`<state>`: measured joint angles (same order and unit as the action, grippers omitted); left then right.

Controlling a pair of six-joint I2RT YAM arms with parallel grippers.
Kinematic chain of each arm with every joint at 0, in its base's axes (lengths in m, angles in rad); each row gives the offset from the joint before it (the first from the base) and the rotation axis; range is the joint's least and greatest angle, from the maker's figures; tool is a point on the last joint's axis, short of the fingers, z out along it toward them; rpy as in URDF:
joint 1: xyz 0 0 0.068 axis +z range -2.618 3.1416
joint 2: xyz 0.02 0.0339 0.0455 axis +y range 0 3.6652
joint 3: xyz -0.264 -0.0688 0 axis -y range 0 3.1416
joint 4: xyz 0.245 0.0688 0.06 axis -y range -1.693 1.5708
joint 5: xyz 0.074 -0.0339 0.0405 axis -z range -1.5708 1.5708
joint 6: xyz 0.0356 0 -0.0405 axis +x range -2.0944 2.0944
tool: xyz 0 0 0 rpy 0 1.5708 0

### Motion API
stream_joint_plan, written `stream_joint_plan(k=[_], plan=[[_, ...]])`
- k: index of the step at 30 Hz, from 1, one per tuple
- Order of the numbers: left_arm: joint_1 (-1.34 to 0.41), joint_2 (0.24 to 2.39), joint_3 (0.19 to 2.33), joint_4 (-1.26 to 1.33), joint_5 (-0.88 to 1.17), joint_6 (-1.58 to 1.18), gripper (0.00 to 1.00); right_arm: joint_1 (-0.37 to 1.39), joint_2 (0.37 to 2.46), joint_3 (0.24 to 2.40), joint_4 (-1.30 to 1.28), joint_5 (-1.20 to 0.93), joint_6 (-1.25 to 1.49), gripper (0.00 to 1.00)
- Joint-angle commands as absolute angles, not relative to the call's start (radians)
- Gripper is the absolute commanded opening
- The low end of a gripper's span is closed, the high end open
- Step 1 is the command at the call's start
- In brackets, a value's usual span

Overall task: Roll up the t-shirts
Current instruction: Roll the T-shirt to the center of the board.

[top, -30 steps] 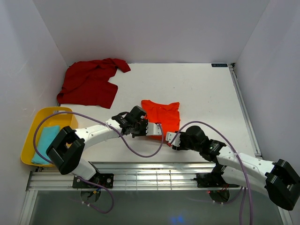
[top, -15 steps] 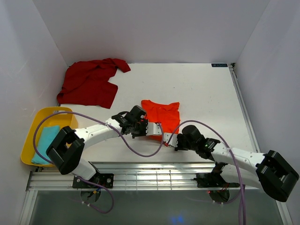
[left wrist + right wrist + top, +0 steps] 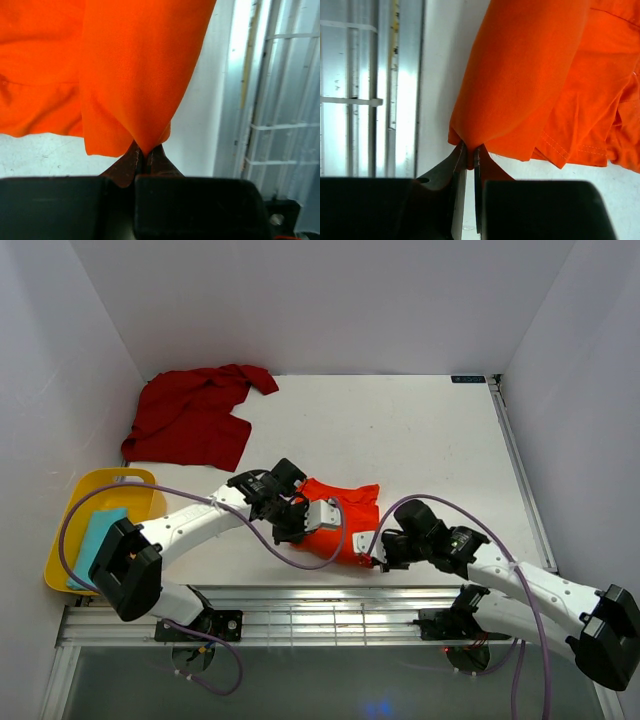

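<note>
Orange shirt (image 3: 348, 510) at front of table (image 3: 430, 440). Left gripper (image 3: 143, 152) clenched on one near corner, right gripper (image 3: 469, 150) on the other; hem seemingly lifted. Crimson shirt (image 3: 190, 420) crumpled, far left.

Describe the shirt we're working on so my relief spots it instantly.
On the white table, look at the near edge, midway across. The orange shirt lies there, its near side pinched by the left tool and the right tool. The crimson shirt, far left, is darker and untouched.
</note>
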<state>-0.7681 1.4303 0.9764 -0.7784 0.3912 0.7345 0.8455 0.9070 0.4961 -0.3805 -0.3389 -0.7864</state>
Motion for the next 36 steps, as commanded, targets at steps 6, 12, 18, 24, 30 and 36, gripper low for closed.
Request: stream_joint_plan(k=[6, 12, 18, 24, 30, 36], plan=[[-0.677, 1.498, 1.167, -0.983, 0.577, 0.719, 0.00, 0.703, 0.925, 0.552, -0.442, -0.479, -0.718, 0.08], [-0.586, 1.632, 1.265, -0.988, 0.578, 0.706, 0.00, 0.600, 1.037, 0.592, -0.282, -0.489, -0.644, 0.08], [-0.522, 1.744, 1.327, -0.985, 0.557, 0.716, 0.00, 0.542, 1.152, 0.621, -0.189, -0.462, -0.611, 0.08], [-0.500, 1.848, 1.420, -0.980, 0.548, 0.675, 0.00, 0.497, 1.239, 0.666, -0.135, -0.433, -0.534, 0.11], [-0.499, 1.893, 1.431, -0.974, 0.523, 0.647, 0.04, 0.491, 1.204, 0.698, -0.133, -0.439, -0.440, 0.38], [-0.491, 1.905, 1.434, -0.976, 0.522, 0.621, 0.06, 0.494, 1.030, 0.654, -0.054, -0.472, -0.313, 0.45]])
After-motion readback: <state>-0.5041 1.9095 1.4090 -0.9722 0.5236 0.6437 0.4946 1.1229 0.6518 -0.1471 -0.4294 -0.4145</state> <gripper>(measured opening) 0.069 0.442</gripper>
